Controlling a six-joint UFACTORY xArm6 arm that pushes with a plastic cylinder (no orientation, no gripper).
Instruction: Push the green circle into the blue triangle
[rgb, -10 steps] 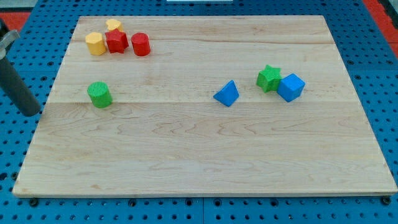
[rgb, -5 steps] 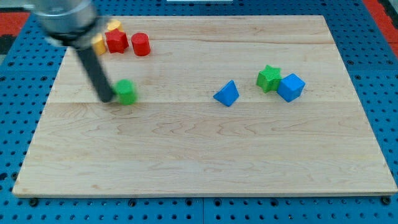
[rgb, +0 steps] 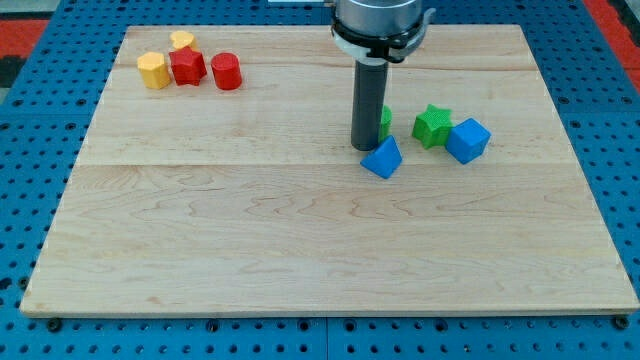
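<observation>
One blue triangle (rgb: 383, 158) lay nearest on the pale wooden worktop (rgb: 300, 240), with my tip (rgb: 362, 147) just at its upper left. Behind the rod, the green circle (rgb: 385, 122) peeked out, mostly hidden, near the triangle. My gripper showed.

My tip (rgb: 363, 148) now stands mid-board, far right of where it was a moment ago. The green circle (rgb: 385, 122) has travelled with it, mostly hidden behind the rod, touching the blue triangle (rgb: 383, 159), which has shifted slightly right and nearer.
</observation>
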